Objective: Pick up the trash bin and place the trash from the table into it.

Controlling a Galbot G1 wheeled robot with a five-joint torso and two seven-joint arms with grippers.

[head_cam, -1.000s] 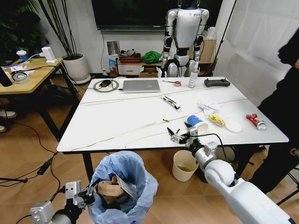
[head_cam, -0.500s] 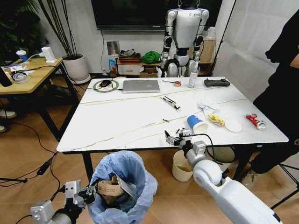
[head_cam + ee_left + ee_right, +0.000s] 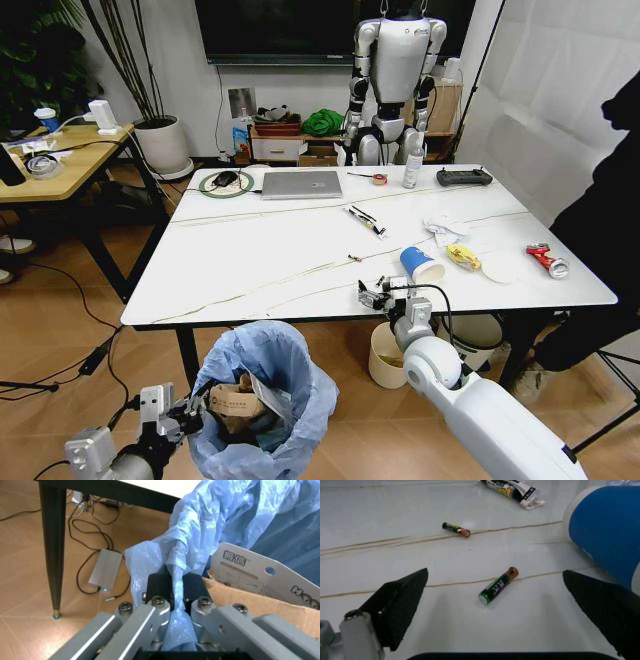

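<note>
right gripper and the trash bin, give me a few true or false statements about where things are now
1. The right gripper is open above a battery on the table. True.
2. The blue paper cup is already in the trash bin. False: it lies on the table.
3. The left gripper is shut on the bin's blue bag. True.
4. The red drink can is held by the right gripper. False: it lies on the table, apart from the gripper.
5. Cardboard sits in the trash bin. True.

Left end effector [image 3: 172, 592] low and clamped, right end effector [image 3: 505, 592] extended, fingers spread
</note>
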